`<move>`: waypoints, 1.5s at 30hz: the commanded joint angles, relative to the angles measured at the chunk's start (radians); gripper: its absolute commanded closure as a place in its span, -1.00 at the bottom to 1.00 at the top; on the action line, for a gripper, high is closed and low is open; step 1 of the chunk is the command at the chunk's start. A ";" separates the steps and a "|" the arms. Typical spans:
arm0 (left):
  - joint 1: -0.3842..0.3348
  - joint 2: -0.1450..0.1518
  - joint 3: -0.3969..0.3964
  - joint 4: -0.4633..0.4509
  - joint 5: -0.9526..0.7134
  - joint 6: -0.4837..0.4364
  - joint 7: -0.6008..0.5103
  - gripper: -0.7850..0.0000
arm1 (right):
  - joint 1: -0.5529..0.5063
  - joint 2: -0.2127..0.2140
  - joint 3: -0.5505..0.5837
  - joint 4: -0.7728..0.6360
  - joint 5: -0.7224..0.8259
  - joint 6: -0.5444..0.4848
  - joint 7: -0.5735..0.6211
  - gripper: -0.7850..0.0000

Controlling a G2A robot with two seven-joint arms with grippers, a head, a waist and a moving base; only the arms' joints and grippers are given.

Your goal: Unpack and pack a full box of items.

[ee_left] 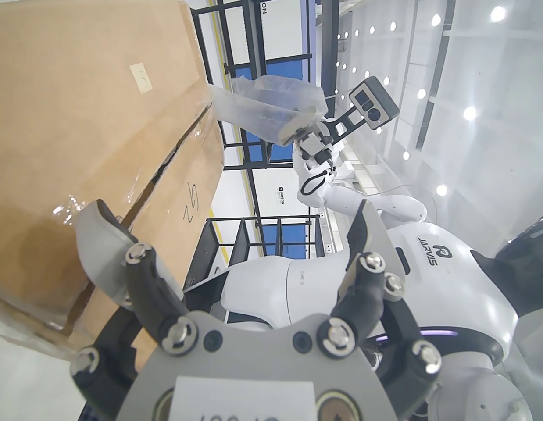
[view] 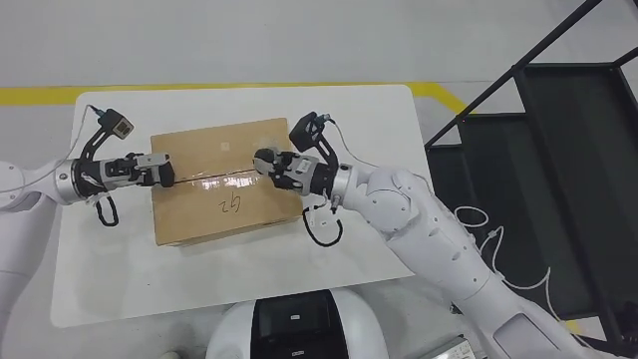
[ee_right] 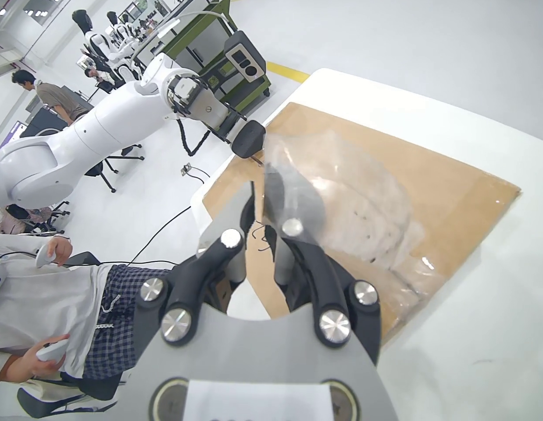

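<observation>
Progress: early stage, unpacking barely begun. Cardboard box (view: pixel 224 184) sits mid-table on the white table (view: pixel 349 249), flaps down and flat, top seam (view: pixel 214 173) running left to right across the lid. No contents visible, nothing laid out on the table around it.

Right gripper (view: pixel 264 160) is over the box top, a bit right of centre, right on the seam line. Its fingers are clenched on a strip of clear tape (ee_right: pixel 341 186). The left wrist view shows that strip lifted off the lid, one end pinched in the right gripper (ee_left: pixel 304 135), the other end running down to the seam at the box's right end. So the tape looks partly peeled, not fully off. More clear tape is crinkled along the seam at the left end of the box.

Left gripper (view: pixel 164 173) is at the left edge of the box, level with the seam. Fingers spread wide, grasping nothing; one fingertip (ee_left: pixel 100 221) lies against the box top by the seam end, likely steadying it, though contact pressure is hard to judge.

Done, by the look of it: tape loosened on part of the seam. Left to do: strip the rest of the tape, drop it somewhere, lift the flaps, take items out, put them back, close up. Nearly the whole task remains. What is inside cannot be told.
</observation>
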 commanded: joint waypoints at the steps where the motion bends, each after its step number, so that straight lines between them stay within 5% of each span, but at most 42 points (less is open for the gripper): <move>1: 0.004 0.001 -0.006 -0.002 0.001 0.002 0.000 -1.00 | 0.026 -0.009 -0.028 0.030 0.009 0.004 0.002 1.00; 15: 0.017 0.001 -0.030 -0.002 0.002 0.007 -0.002 -1.00 | 0.211 -0.086 -0.206 0.252 0.040 0.024 0.030 1.00; 36: 0.022 -0.002 -0.047 -0.003 0.008 0.010 -0.010 -1.00 | 0.308 -0.172 -0.319 0.445 0.023 0.043 0.026 1.00; 37: 0.022 -0.003 -0.048 -0.004 0.008 0.010 -0.010 -1.00 | 0.311 -0.175 -0.321 0.450 0.023 0.042 0.026 0.89; 38: 0.023 -0.003 -0.048 -0.006 0.008 0.011 -0.009 -1.00 | 0.314 -0.178 -0.322 0.453 0.020 0.043 0.027 -0.47; 39: 0.024 -0.003 -0.049 -0.008 0.008 0.011 -0.009 -1.00 | 0.315 -0.181 -0.323 0.453 0.021 0.044 0.027 -1.00; 45: 0.033 -0.004 -0.065 -0.016 -0.027 0.006 -0.005 -1.00 | 0.318 -0.192 -0.317 0.438 0.033 0.026 0.018 -1.00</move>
